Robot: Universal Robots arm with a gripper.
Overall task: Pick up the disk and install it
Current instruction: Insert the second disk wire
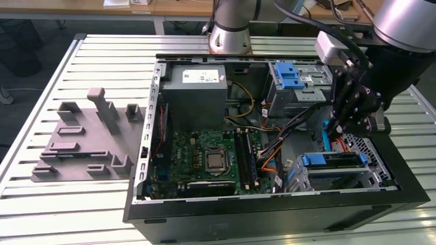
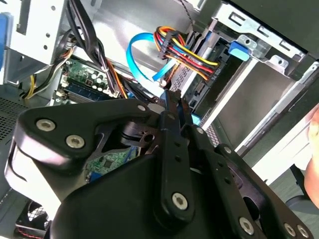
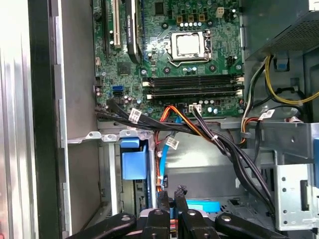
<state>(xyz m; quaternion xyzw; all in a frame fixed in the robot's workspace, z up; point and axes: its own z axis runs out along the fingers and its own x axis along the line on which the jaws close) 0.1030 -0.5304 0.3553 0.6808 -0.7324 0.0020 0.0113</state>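
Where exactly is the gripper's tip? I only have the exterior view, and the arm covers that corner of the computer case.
Observer: In the first wrist view the gripper is down next to the drive cage, right beside a flat blue plastic strip.
Operator: Any wiring close to it?
Observer: Yes. The second wrist view shows a red, yellow and black wire bundle just past it, running to a metal bay with a blue tab.

open computer case (image 1: 146, 153) | motherboard (image 1: 204, 158) | grey fixture block (image 1: 81, 138) | slatted table (image 1: 41, 204)
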